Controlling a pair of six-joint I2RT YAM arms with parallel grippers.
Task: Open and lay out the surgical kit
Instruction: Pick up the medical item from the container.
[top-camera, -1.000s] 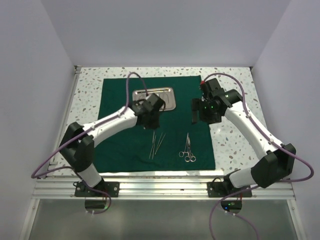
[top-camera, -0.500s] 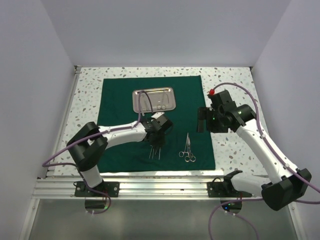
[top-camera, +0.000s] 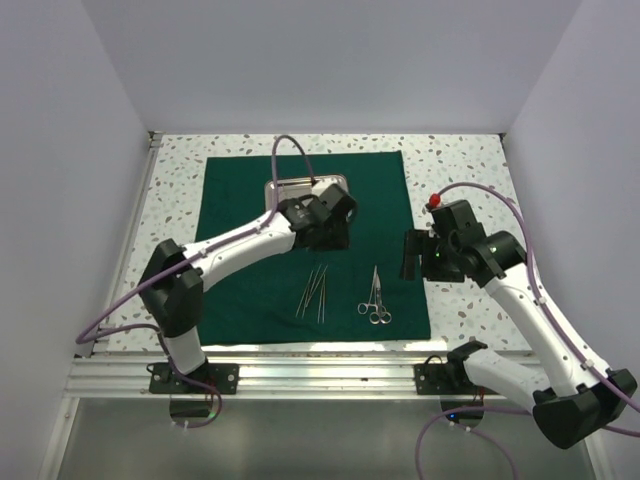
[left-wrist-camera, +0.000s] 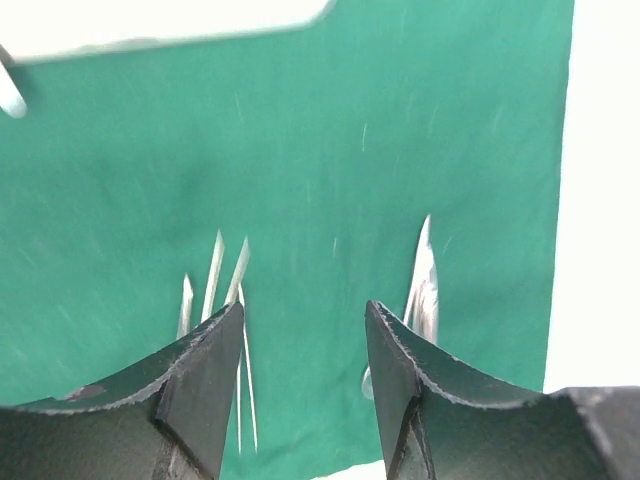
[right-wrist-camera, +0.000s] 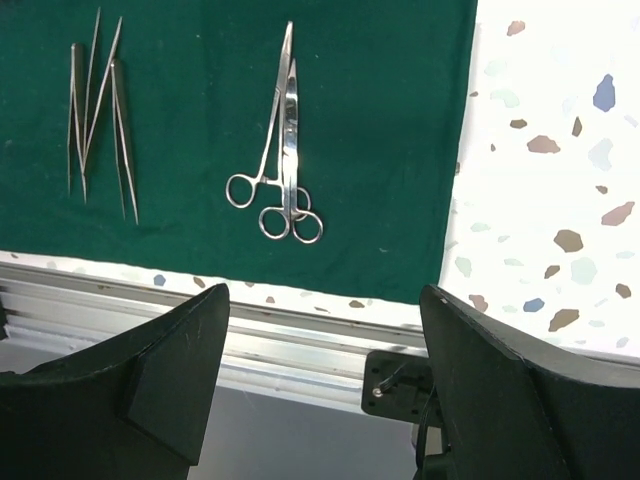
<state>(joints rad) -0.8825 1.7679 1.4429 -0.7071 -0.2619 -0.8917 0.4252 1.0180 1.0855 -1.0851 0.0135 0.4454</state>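
Lying flat, the cloth (top-camera: 240, 240) is spread out; the tray (top-camera: 281, 189) sits at its far edge, with tweezers (top-camera: 315, 292) and scissors (top-camera: 375, 297) laid side by side near its near edge, likely for display. Above, the left gripper (left-wrist-camera: 303, 330) is held with fingers apart, empty; the right gripper (right-wrist-camera: 322, 295) is kept beside the right edge, wide, empty.

**Two white arms with black joints**

The left arm (top-camera: 240, 240) and the right arm (top-camera: 545, 325) look the same. Each one is made of smooth white tubes with big round black joints (top-camera: 180, 290) between them. A thin purple cable (top-camera: 288, 138) loops along each arm. Each arm stands on a small black base (top-camera: 190, 378). A little red knob (top-camera: 434, 201) sticks out of the black head of the right arm. The left gripper (left-wrist-camera: 303, 310) and the right gripper (right-wrist-camera: 322, 295) each have two thick black fingers (right-wrist-camera: 170, 385). The fingers look dull, are wide at the bottom, and have rough edges.
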